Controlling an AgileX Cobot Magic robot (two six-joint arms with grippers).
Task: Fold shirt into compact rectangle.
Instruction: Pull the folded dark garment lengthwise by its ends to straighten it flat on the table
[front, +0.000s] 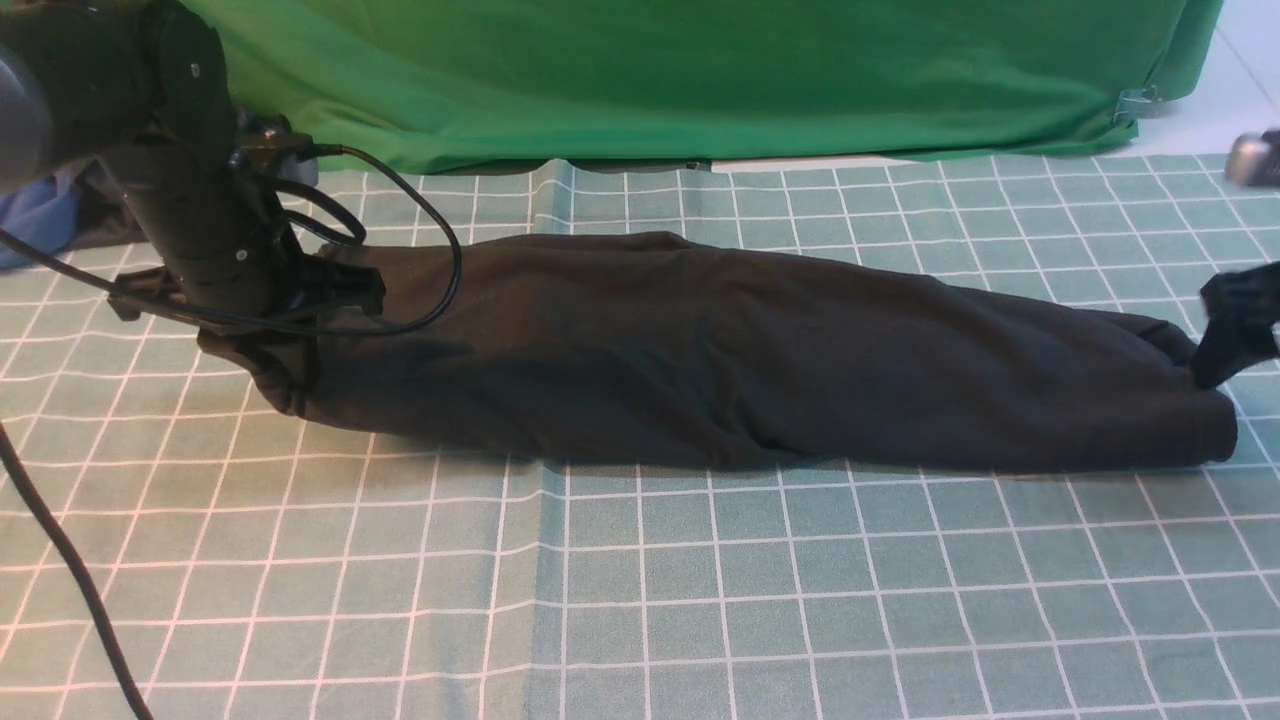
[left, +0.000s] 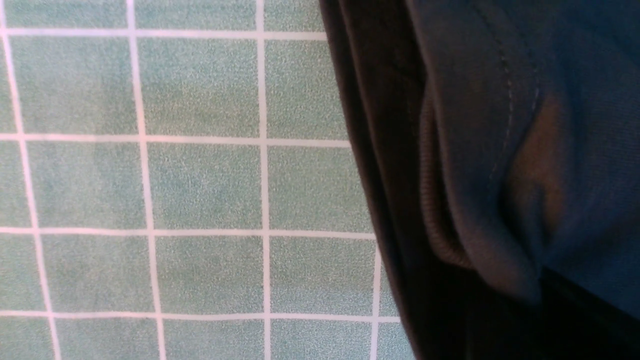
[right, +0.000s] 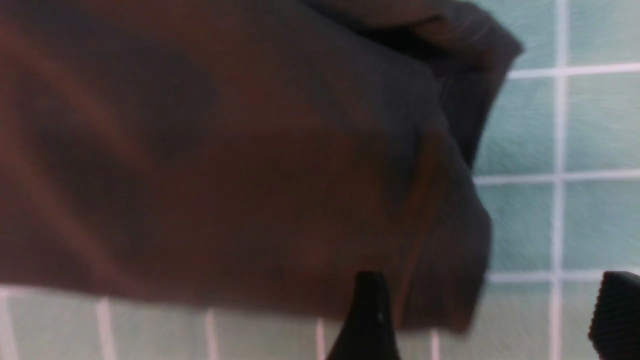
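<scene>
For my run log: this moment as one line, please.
black T-shirt: long folded strip | left gripper: at left end, closed on it | right gripper: open at right end

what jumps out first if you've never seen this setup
A long dark shirt lies folded into a band across the middle of the green checked tablecloth. The left gripper sits at its left end, the right gripper at its right end, fingers apart. A bright green backdrop hangs behind.

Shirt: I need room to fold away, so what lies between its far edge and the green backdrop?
Front view: bare checked tablecloth behind the shirt, left arm over one end.
</scene>
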